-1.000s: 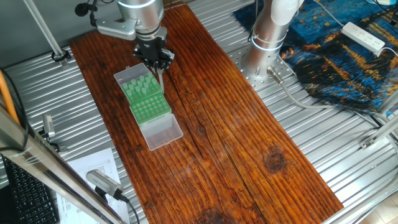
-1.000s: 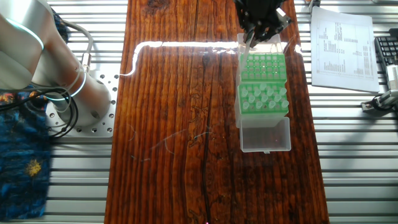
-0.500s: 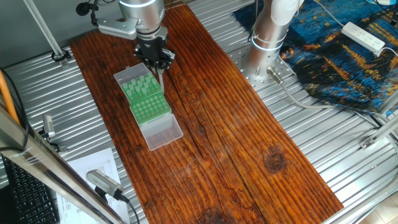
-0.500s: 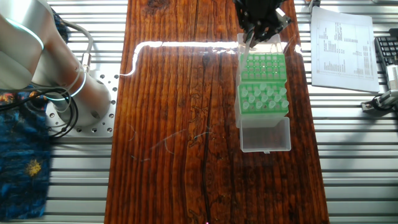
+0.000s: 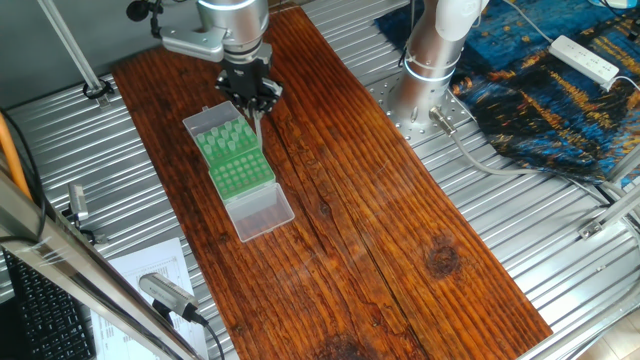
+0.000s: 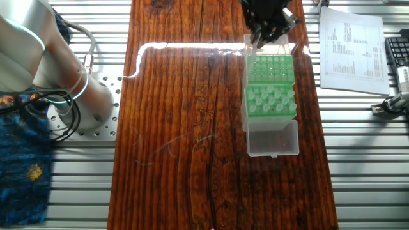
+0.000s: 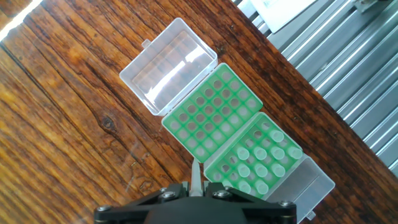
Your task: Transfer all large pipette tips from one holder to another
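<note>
Two green racks stand end to end. One rack (image 7: 208, 115) (image 6: 270, 69) shows mostly open holes. The other rack (image 7: 255, 152) (image 6: 271, 102) holds several large pipette tips (image 7: 260, 154) with whitish round tops. My gripper (image 7: 196, 186) is shut on one translucent pipette tip (image 7: 196, 175), which points down over the wood beside the seam between the racks. In the other fixed view the gripper (image 6: 257, 39) hangs at the far end of the racks. In one fixed view the gripper (image 5: 257, 112) is by the racks' (image 5: 235, 160) far right corner.
A clear hinged lid (image 7: 168, 62) lies open beside the open-holed rack, and another lid (image 7: 311, 183) (image 6: 273, 137) beside the tip rack. The racks sit on a wooden board (image 5: 380, 210) over a ribbed metal table (image 5: 540, 230). Papers (image 6: 351, 51) lie to one side.
My gripper, still holding the tip, has stayed still beside the racks. The racks and lids have not moved.
</note>
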You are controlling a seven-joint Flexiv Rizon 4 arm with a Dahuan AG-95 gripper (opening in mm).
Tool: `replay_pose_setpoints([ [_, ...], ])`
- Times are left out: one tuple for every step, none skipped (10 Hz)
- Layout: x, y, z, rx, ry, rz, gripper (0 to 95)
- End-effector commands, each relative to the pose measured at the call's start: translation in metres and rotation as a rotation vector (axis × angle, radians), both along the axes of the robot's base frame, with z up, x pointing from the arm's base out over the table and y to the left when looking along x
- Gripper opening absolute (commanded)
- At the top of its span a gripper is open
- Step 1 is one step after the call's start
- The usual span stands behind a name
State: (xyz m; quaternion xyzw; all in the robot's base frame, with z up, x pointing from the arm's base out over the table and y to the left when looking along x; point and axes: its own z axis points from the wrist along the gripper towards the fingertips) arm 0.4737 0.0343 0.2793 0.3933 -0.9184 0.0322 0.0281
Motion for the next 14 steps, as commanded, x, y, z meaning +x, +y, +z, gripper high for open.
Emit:
replay_pose_setpoints([
  [0.001,0.000,0.000,-0.001,-0.005,-0.001,0.0],
  [0.001,0.000,0.000,-0.001,-0.006,-0.003,0.0],
  [0.002,0.001,-0.001,0.001,-0.008,-0.006,0.0],
  [0.002,0.002,0.000,0.001,-0.014,-0.005,0.0],
  [0.002,0.002,0.000,0.005,-0.022,-0.006,0.0],
  [0.002,0.001,0.001,0.008,-0.038,-0.003,0.0],
  [0.001,0.002,0.001,0.011,-0.050,0.002,0.0],
  [0.002,0.002,0.002,0.019,-0.064,0.000,0.0],
  [0.002,0.003,0.004,0.034,-0.070,0.000,0.0],
  [0.002,0.006,0.008,0.035,-0.068,0.005,0.0],
  [0.003,0.010,0.012,0.026,-0.065,0.012,0.0],
  [0.003,0.010,0.012,0.018,-0.065,0.014,0.0],
  [0.003,0.010,0.012,0.004,-0.065,0.012,0.0],
  [0.003,0.010,0.012,0.001,-0.067,0.008,0.0],
])
